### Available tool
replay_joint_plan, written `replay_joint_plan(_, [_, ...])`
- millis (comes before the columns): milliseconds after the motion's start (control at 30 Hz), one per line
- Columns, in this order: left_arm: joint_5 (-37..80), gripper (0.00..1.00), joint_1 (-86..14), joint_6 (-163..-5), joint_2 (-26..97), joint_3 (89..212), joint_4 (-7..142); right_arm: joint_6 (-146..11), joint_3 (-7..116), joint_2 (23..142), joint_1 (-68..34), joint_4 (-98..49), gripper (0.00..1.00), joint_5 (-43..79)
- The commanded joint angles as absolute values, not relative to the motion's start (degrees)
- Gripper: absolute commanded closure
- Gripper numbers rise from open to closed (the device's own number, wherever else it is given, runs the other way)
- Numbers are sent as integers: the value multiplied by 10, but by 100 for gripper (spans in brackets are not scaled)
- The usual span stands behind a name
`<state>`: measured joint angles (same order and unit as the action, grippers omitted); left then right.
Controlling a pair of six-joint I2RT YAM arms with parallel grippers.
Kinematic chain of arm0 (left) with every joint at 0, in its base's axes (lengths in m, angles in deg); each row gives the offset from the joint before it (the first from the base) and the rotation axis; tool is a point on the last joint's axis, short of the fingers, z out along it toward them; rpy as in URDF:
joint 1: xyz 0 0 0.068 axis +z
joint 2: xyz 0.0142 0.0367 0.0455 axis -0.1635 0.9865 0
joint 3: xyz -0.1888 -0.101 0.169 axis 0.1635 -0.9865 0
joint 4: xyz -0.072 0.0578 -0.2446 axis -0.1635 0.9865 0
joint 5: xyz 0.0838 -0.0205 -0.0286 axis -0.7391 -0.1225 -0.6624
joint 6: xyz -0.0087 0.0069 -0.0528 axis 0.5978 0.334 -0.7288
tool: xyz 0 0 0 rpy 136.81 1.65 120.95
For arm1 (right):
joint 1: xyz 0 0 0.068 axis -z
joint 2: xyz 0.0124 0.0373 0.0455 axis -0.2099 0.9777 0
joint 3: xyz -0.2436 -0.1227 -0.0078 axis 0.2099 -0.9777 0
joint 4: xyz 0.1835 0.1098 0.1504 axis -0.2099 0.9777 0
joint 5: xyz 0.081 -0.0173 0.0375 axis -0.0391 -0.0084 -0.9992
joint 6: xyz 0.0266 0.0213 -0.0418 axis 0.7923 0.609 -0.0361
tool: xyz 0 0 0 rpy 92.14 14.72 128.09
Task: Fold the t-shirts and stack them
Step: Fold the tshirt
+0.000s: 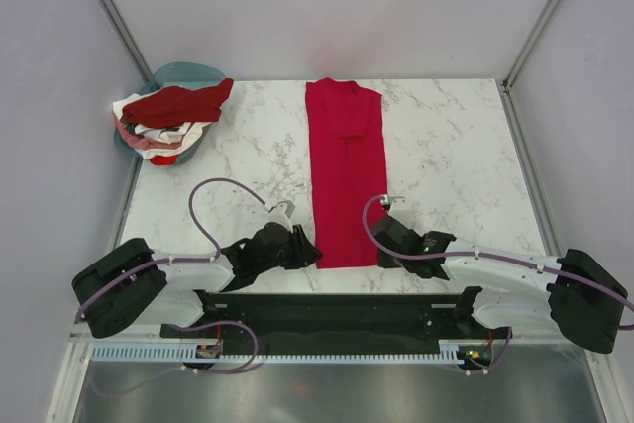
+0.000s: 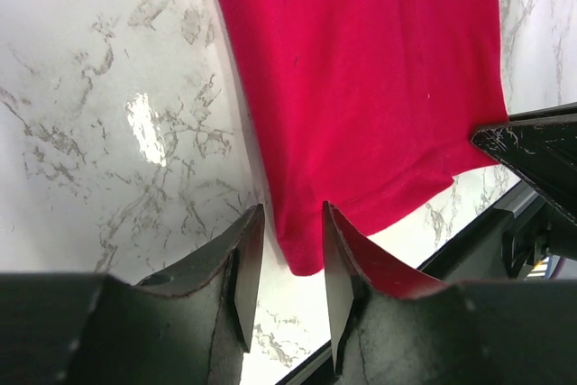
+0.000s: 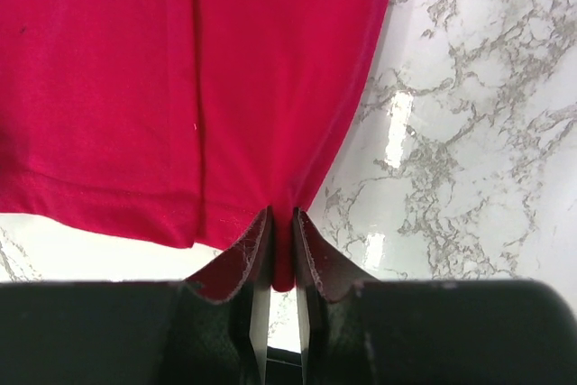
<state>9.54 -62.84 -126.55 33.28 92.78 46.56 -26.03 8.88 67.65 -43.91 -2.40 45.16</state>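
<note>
Right wrist: right jaws clenched on crimson t-shirt (image 3: 135, 87) hem | left wrist: left jaws parted, seemingly astride its corner

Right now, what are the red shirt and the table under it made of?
The red shirt looks like soft knit cloth, matte: it lies limp, creases, and has a stitched hem. The table looks like polished white marble with grey veins, shiny where light glares; it could be a printed laminate instead.
</note>
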Motion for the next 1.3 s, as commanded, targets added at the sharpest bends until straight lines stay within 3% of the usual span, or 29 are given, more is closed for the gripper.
replay_joint_plan(0, [93, 60, -627, -1232, 353, 907, 550, -260, 85, 670, -441, -19, 78, 452])
replay_joint_plan(167, [89, 64, -627, -1235, 354, 909, 554, -262, 87, 666, -441, -19, 81, 455])
replay_joint_plan(467, [106, 61, -629, -1221, 368, 927, 566, -264, 86, 662, -442, -20, 82, 454])
replay_joint_plan(667, [100, 66, -629, -1229, 347, 915, 577, -264, 87, 661, -440, -19, 82, 457])
replay_joint_plan(900, [132, 64, -632, -1204, 411, 955, 582, -266, 91, 670, -441, -19, 83, 455])
replay_joint_plan(967, [132, 80, -632, -1205, 416, 958, 583, -266, 91, 671, -441, -19, 83, 455])
replay_joint_plan(1000, [131, 98, -632, -1211, 412, 957, 581, -267, 91, 671, -441, -20, 83, 456])
replay_joint_plan(1267, [102, 98, -632, -1228, 305, 913, 601, -275, 95, 644, -441, -19, 87, 469])
